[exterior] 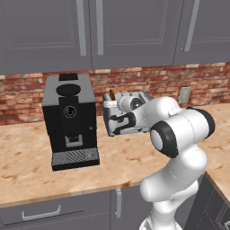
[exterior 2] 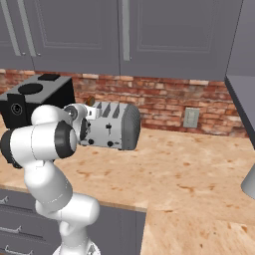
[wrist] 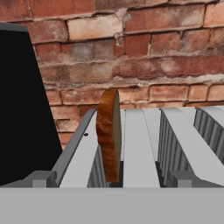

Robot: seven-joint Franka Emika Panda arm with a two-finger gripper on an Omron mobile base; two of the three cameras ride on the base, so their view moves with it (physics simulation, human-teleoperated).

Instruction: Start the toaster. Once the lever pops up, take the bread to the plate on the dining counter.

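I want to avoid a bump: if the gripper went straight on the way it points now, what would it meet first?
Probably the bread, standing on edge in the toaster slot just ahead of the open gripper. Past it is the brick wall; depth is hard to judge.

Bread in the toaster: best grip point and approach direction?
Grip the upper part of the bread, which stands upright on edge, sticking up out of the slot of the toaster nearest the black coffee machine. Come straight down from above, jaws either side of its flat faces; the slot walls hide its lower half, so a side approach looks blocked. Likely easiest after the pop-up.
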